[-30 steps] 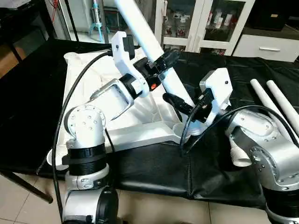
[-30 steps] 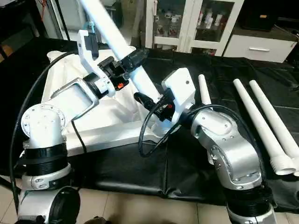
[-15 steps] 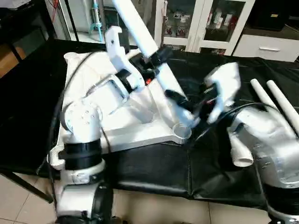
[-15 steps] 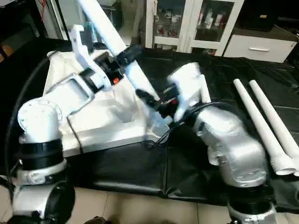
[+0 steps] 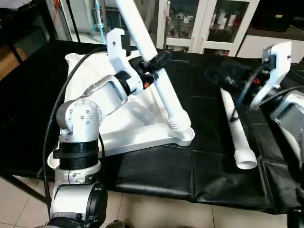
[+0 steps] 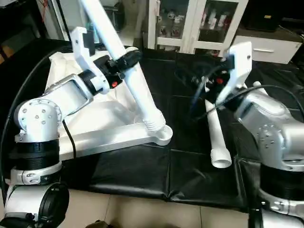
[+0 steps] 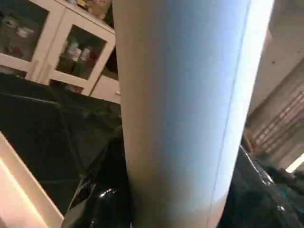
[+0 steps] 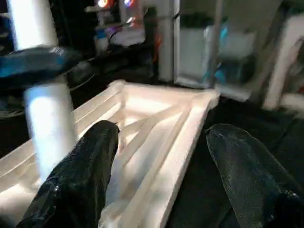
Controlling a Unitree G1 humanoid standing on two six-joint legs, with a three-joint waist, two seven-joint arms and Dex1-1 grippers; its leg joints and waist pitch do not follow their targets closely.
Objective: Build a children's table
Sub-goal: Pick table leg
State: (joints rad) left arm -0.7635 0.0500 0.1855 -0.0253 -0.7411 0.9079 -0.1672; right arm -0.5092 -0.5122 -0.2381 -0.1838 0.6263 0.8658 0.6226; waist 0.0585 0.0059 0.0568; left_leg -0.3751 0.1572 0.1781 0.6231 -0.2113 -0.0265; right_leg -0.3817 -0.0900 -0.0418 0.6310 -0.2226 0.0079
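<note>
Left claw (image 5: 154,61) pinches the slanted leg (image 5: 164,92); right claw (image 8: 161,156) hangs spread, empty.

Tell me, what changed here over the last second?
The right gripper let go of the leg near the tabletop's corner socket, opened and swung away to the right, over the loose leg. The left gripper still holds the leg tilted in that socket.

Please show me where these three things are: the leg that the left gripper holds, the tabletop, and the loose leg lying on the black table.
held leg (image 5: 164,92), left eye view, mid shaft below the gripper.
tabletop (image 5: 137,137), left eye view, near rim.
loose leg (image 6: 216,135), right eye view, lower shaft near the wide end.
</note>
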